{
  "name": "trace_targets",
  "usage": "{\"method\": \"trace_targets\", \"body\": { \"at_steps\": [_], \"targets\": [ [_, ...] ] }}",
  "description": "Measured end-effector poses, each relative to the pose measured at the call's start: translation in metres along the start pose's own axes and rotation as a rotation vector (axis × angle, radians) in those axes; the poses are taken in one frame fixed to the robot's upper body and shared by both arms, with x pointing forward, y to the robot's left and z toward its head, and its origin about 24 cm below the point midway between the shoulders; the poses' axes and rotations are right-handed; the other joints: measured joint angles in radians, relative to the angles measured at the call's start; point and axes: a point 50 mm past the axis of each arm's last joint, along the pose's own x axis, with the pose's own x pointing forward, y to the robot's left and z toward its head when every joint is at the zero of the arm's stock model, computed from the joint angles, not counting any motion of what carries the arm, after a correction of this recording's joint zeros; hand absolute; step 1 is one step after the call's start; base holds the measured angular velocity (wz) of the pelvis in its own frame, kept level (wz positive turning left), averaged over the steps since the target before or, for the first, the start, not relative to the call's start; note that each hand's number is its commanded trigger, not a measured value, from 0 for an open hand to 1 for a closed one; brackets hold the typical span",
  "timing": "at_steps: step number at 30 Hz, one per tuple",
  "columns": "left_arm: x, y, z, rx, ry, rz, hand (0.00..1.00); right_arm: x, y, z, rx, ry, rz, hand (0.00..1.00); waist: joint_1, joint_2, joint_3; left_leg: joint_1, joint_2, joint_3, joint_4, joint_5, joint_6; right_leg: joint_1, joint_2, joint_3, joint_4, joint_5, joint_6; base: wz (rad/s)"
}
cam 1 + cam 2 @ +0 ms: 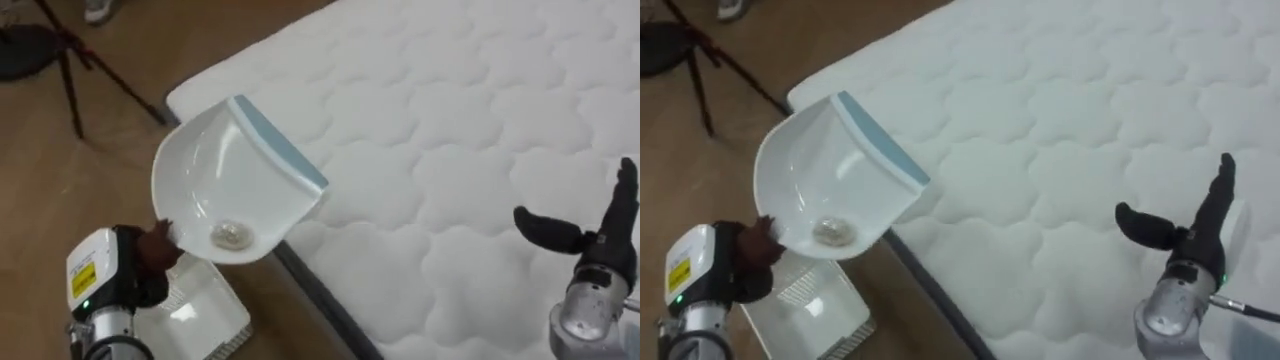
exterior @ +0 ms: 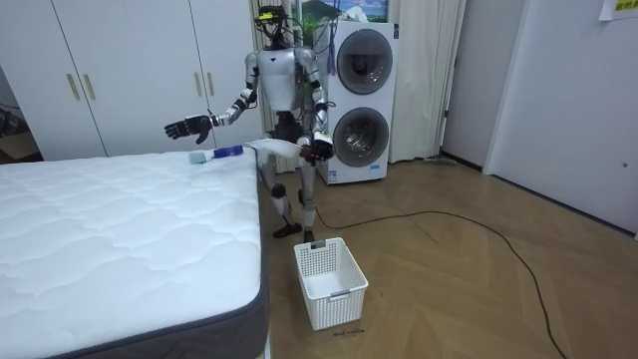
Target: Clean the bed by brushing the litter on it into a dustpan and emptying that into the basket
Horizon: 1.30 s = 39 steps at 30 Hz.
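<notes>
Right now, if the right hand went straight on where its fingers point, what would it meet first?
Nothing that shows: the right hand is open above the mattress, fingers pointing out across it. Height is unclear; if it dips, the mattress comes first.

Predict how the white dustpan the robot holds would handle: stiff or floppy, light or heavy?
The dustpan is probably stiff: its curved walls hold shape though the left hand grips one end. It is likely light, being held out by that end. Its glossy inside looks slippery, so the scrap may slide.
</notes>
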Motion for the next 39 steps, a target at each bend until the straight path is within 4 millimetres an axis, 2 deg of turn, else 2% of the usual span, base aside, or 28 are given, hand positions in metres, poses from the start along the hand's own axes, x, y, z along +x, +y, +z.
{"method": "trace_targets", "body": {
  "at_steps": [3,4,6,10,11,12,13,14,15,16,17,18,19,20,21,22,25,26,27,29,30,33,37,39],
  "targets": [
    [0.0,0.003,-0.004,0.0,0.013,0.009,1.0,-0.004,0.009,0.002,-0.028,-0.029,0.052,0.0,0.056,0.005,-0.0015,-0.005,-0.013,-0.018,-0.015,0.012,0.004,0.001,-0.004,-0.013,0.0,0.0,0.001,0.25],
    [0.0,0.003,-0.004,0.0,0.014,0.012,1.0,-0.006,0.014,0.003,-0.045,-0.043,0.087,0.0,0.063,0.005,-0.0017,-0.009,-0.024,-0.034,-0.023,0.018,0.005,0.007,-0.008,-0.031,0.003,0.0,0.002,0.38],
    [0.0,0.003,-0.004,-0.003,0.009,0.012,1.0,-0.007,0.019,0.006,-0.067,-0.067,0.119,0.0,0.063,0.005,-0.0018,-0.014,-0.038,-0.048,-0.035,0.027,0.012,0.014,-0.014,-0.035,0.009,-0.001,0.009,0.54],
    [0.0,0.003,-0.002,-0.009,-0.006,0.011,1.0,-0.007,0.02,0.006,-0.073,-0.069,0.127,0.0,0.071,0.005,-0.0038,-0.009,-0.078,-0.105,-0.066,0.043,0.027,0.014,-0.045,-0.014,0.069,-0.007,0.019,0.54],
    [0.0,0.003,-0.001,-0.003,-0.011,0.011,1.0,-0.008,0.019,0.004,-0.078,-0.062,0.127,0.0,0.068,0.004,-0.0049,-0.001,-0.094,-0.142,-0.079,0.048,0.033,0.011,-0.054,0.025,0.106,-0.007,0.019,0.86],
    [0.0,0.002,0.0,0.004,-0.019,0.009,1.0,-0.01,0.018,0.002,-0.084,-0.056,0.128,0.0,0.047,0.0,-0.0105,0.0,-0.11,-0.194,-0.081,0.052,0.04,0.0,-0.06,0.092,0.15,-0.007,0.019,1.02],
    [0.001,0.002,0.0,0.005,-0.022,0.009,1.0,-0.01,0.017,0.001,-0.086,-0.053,0.129,0.0,0.034,-0.002,-0.0108,0.002,-0.119,-0.224,-0.079,0.056,0.045,-0.015,-0.062,0.128,0.177,-0.006,0.02,1.18],
    [0.001,0.002,0.002,0.007,-0.028,0.007,1.0,-0.011,0.017,-0.001,-0.089,-0.045,0.134,0.0,0.022,-0.006,-0.0147,0.001,-0.131,-0.286,-0.085,0.062,0.05,-0.05,-0.033,0.278,0.186,-0.024,0.022,1.1],
    [0.001,0.002,0.002,0.008,-0.031,0.007,1.0,-0.012,0.017,-0.002,-0.094,-0.048,0.145,0.0,0.01,-0.007,-0.0152,-0.004,-0.133,-0.334,-0.093,0.07,0.049,-0.088,0.017,0.405,0.145,-0.033,0.018,1.13],
    [0.002,0.002,0.002,0.012,-0.033,0.007,1.0,-0.012,0.018,-0.002,-0.106,-0.055,0.15,0.0,-0.002,-0.006,-0.0146,-0.01,-0.135,-0.367,-0.093,0.075,0.048,-0.107,0.037,0.447,0.121,-0.031,0.017,1.36],
    [0.004,0.005,0.003,0.019,-0.04,0.007,1.0,-0.014,0.018,-0.002,-0.132,-0.069,0.155,0.0,-0.029,-0.011,-0.0147,-0.02,-0.144,-0.434,-0.09,0.086,0.046,-0.147,0.063,0.526,0.07,-0.012,0.02,1.57],
    [0.006,0.006,0.003,0.022,-0.045,0.008,1.0,-0.014,0.018,-0.002,-0.147,-0.081,0.158,0.0,-0.045,-0.018,-0.0142,-0.022,-0.153,-0.478,-0.086,0.092,0.042,-0.184,0.067,0.596,0.023,0.033,0.033,1.77],
    [0.008,0.008,0.003,0.026,-0.052,0.007,1.0,-0.014,0.018,-0.002,-0.148,-0.086,0.155,0.0,-0.055,-0.021,-0.0145,-0.033,-0.167,-0.521,-0.064,0.086,0.036,-0.206,0.072,0.652,-0.005,0.1,0.055,1.39],
    [0.01,0.01,0.004,0.031,-0.058,0.004,1.0,-0.015,0.018,-0.003,-0.151,-0.084,0.155,0.0,-0.061,-0.025,-0.0145,-0.04,-0.179,-0.538,-0.049,0.081,0.032,-0.207,0.073,0.667,-0.005,0.129,0.055,1.34],
    [0.011,0.011,0.004,0.037,-0.067,-0.006,1.0,-0.015,0.015,-0.005,-0.159,-0.08,0.152,0.0,-0.065,-0.028,-0.0208,-0.056,-0.185,-0.545,-0.028,0.074,0.027,-0.199,0.066,0.654,0.001,0.146,0.04,1.04],
    [0.012,0.012,0.004,0.036,-0.075,-0.007,1.0,-0.013,0.013,-0.005,-0.163,-0.083,0.147,0.0,-0.057,-0.018,-0.0169,-0.059,-0.179,-0.532,-0.024,0.071,0.024,-0.197,0.068,0.632,0.001,0.141,0.033,0.81],
    [0.013,0.014,0.003,0.045,-0.073,-0.007,1.0,-0.01,0.014,-0.001,-0.176,-0.102,0.182,0.0,-0.027,0.007,-0.0067,-0.094,-0.171,-0.542,-0.015,0.07,0.019,-0.221,0.076,0.612,0.017,0.134,0.031,0.33],
    [0.014,0.015,0.003,0.047,-0.075,-0.004,1.0,-0.01,0.015,-0.001,-0.182,-0.104,0.194,0.0,-0.025,0.008,-0.0066,-0.106,-0.173,-0.547,-0.008,0.069,0.017,-0.23,0.076,0.61,0.023,0.131,0.029,0.27],
    [0.018,0.019,0.004,0.052,-0.082,0.006,1.0,-0.011,0.016,-0.002,-0.19,-0.107,0.213,0.0,-0.023,0.008,-0.0016,-0.128,-0.181,-0.557,0.005,0.066,0.015,-0.246,0.074,0.603,0.042,0.125,0.021,0.27],
    [0.026,0.023,0.007,0.064,-0.088,0.017,1.0,-0.01,0.017,-0.002,-0.199,-0.11,0.221,0.0,-0.022,0.006,0.006,-0.161,-0.181,-0.558,0.035,0.058,0.016,-0.274,0.071,0.604,0.08,0.107,0.015,0.38],
    [0.032,0.025,0.007,0.072,-0.083,0.017,1.0,-0.009,0.018,-0.003,-0.21,-0.106,0.223,0.0,-0.021,0.007,0.0099,-0.183,-0.178,-0.549,0.068,0.047,0.019,-0.287,0.069,0.603,0.105,0.093,0.014,0.35],
    [0.04,0.027,0.001,0.116,-0.061,0.002,1.0,-0.004,0.024,-0.006,-0.247,-0.091,0.244,0.0,-0.02,0.006,0.0139,-0.224,-0.163,-0.511,0.122,0.013,0.026,-0.318,0.07,0.6,0.156,0.059,0.014,0.13],
    [0.049,0.038,0.0,0.171,-0.079,0.013,1.0,0.0,0.034,-0.001,-0.274,-0.125,0.279,0.0,-0.02,0.019,0.0257,-0.283,-0.166,-0.509,0.135,0.011,0.029,-0.379,0.064,0.598,0.175,0.057,0.016,0.0],
    [0.056,0.045,0.002,0.204,-0.098,0.022,1.0,-0.002,0.037,-0.004,-0.315,-0.131,0.311,0.0,-0.022,0.025,0.0291,-0.315,-0.169,-0.51,0.139,0.012,0.03,-0.411,0.058,0.592,0.187,0.055,0.015,0.03]
  ]
}}
